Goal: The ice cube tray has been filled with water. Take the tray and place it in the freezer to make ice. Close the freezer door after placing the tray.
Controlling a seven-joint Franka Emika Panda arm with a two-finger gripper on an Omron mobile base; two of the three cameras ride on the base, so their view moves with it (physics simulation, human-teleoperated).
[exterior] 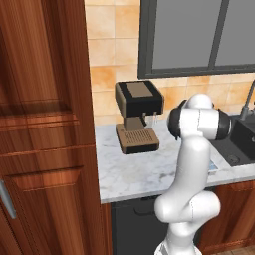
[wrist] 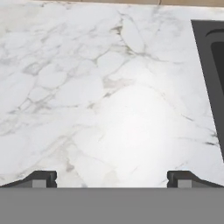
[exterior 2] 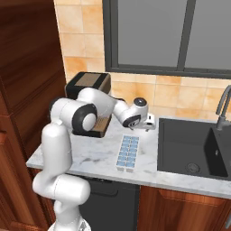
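Right base view: claw point(exterior 2: 149, 127) hangs over the marble worktop point(exterior 2: 90, 155), just past the far end of the tray point(exterior 2: 128, 153).
Tray place: flat on the worktop near its front edge, between the coffee machine point(exterior 2: 89, 90) and the sink point(exterior 2: 191, 151), just beside the sink's left rim.
Tray axis: long side runs front to back, roughly parallel to the sink's edge; short ends face the wall and the worktop's front.
Water: pale blue across the cells, which looks level.
Claw state: fingers spread wide, nothing between them; in the hand view the tips point(wrist: 41, 178) stand far apart over bare marble with the sink's edge at the right.
Key relation: tray lies toward the front from the claw and a little lower, so by my reading the claw must draw back toward the base and descend.
Grip judgement: closing across the narrow width seems the natural hold; a level carry matters, since tilting would probably spill.
Left base view: arm point(exterior: 191, 169) blocks most of the tray, only a corner peeks out beside it.
Progress: pick-up not yet done.
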